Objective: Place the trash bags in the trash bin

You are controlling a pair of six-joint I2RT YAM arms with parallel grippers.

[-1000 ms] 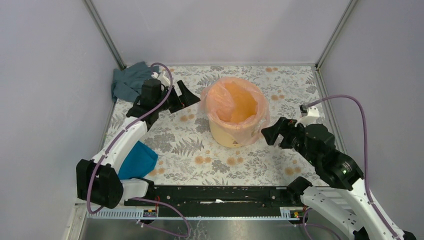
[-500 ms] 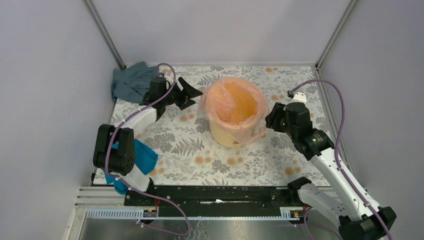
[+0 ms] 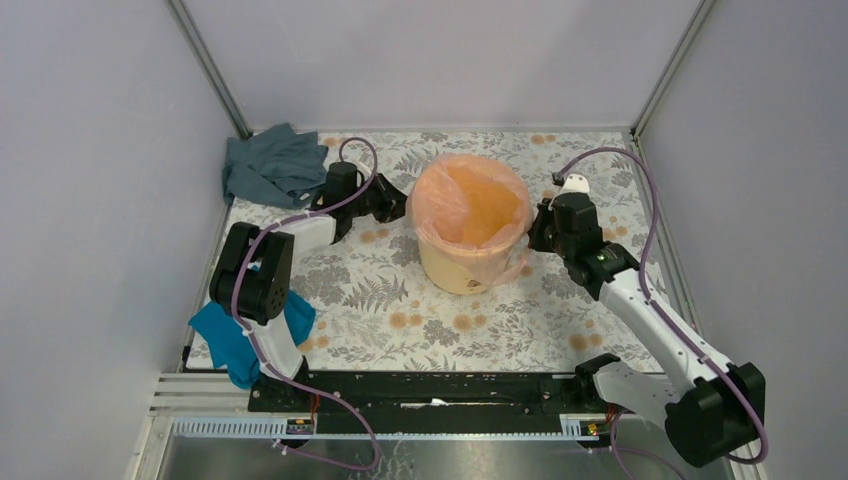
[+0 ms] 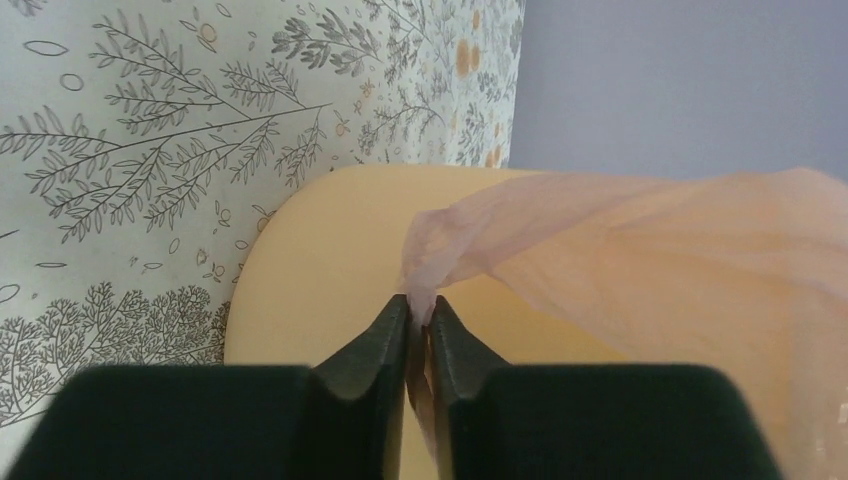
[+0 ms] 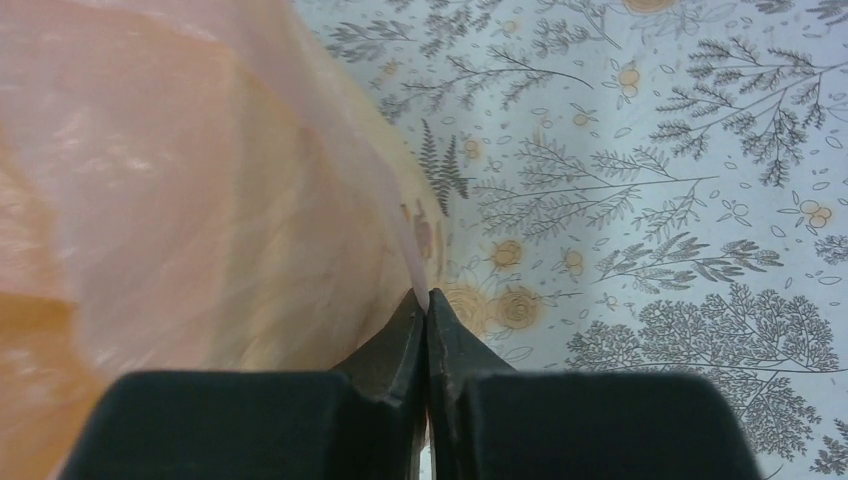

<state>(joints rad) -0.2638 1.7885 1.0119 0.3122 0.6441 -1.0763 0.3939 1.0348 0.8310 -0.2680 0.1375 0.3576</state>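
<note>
As both arms reach inward from the near edge, the bench (image 3: pixel 380 300), covered in a grey-and-orange floral print, carries the trash bin (image 3: pixel 447 270). The bin is upright near the bench's centre, slightly toward the far edge.

Left arm (image 3: pixel 262 275): folded up along the left edge, then stretched across to the bin's left side.

Right arm (image 3: pixel 650 310): extends from the near right corner to the bin's right side.

Trash bag (image 3: pixel 440 205): sits in the bin as a liner. The pale pink film covers the inner wall, folds over the rolled rim and hangs as a wrinkled skirt outside, lowest on the right.

Grey-blue cloth (image 3: pixel 268 168): crumpled in the far left corner, apart from the bin.

Teal cloth (image 3: pixel 230 340): at the near left corner, beside the left arm's lower link.

Left gripper (image 3: pixel 395 204): below the rim against the bag's left side. The wrist view shows its fingertips (image 4: pixel 385 335) clenched on a pinched fold of film, which stretches away to the right of the pinch.

Right gripper (image 3: pixel 536 232): against the bag's skirt on the right. The wrist view shows its fingertips (image 5: pixel 400 335) pressed together with the film's edge caught between them.

Dark print (image 5: pixel 425 235): on the bin wall, near its base.
</note>
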